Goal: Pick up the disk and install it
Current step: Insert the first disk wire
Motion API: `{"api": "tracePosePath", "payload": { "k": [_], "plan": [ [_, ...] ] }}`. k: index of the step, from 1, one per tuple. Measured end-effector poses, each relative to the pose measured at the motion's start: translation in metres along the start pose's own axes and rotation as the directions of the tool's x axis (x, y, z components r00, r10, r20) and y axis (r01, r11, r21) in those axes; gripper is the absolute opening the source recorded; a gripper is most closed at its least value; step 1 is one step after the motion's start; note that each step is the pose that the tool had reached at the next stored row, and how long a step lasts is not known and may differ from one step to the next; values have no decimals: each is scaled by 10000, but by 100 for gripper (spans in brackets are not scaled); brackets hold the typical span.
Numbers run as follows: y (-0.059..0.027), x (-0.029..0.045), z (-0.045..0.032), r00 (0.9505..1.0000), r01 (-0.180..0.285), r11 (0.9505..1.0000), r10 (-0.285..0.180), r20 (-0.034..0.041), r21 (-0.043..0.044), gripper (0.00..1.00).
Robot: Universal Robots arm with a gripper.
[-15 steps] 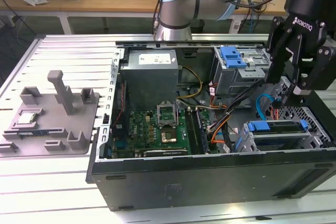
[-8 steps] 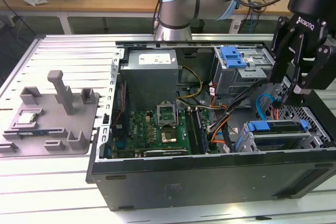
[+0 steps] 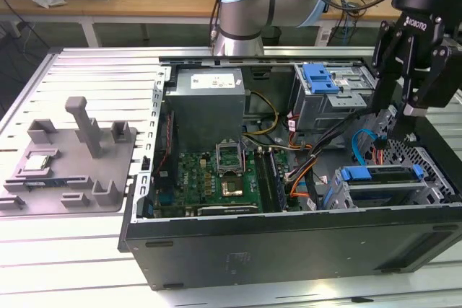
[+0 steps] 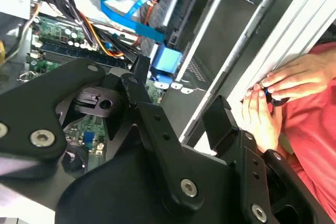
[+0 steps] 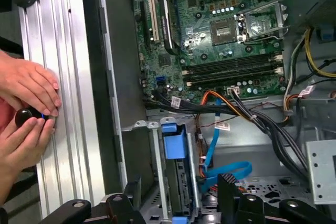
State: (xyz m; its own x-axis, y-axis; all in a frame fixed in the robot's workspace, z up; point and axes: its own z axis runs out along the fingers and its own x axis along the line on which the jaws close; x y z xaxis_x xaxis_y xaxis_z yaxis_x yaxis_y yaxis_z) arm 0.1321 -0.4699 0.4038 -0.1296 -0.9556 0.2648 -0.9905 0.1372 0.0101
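White brand lettering (image 3: 416,24) on pincer (image 3: 395,117)

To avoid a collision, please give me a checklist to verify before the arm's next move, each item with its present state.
1. Gripper open and empty: ok.
2. Disk in its bay: ok.
3. Disk fully seated: cannot tell.
4. Blue cable clear of the fingers: cannot tell; it loops close to one.
5. Hands outside the case: ok; they rest on the table.
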Motion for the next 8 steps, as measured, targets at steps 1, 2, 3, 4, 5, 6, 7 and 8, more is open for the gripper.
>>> {"api": "tracePosePath", "payload": {
  "k": [1, 2, 3, 4, 5, 6, 7, 8],
  "plan": [
    [-10, -31, -2, 10000, 0, 10000, 0, -1, -3, 68],
    [-22, -65, -6, 10000, 1, 10000, -1, -2, -6, 68],
    [-33, -94, -8, 10000, 2, 10000, -2, -5, -8, 68],
    [-51, -128, -11, 10000, 2, 10000, -2, -8, -13, 68],
    [-68, -154, -12, 10000, 2, 10000, -2, -10, -17, 68],
    [-101, -197, -13, 10000, 2, 10000, -2, -11, -25, 68],
    [-124, -218, -13, 10000, -1, 10000, 0, -14, -30, 68],
    [-152, -239, -12, 10000, -5, 10000, 5, -15, -36, 68]
  ]
}}
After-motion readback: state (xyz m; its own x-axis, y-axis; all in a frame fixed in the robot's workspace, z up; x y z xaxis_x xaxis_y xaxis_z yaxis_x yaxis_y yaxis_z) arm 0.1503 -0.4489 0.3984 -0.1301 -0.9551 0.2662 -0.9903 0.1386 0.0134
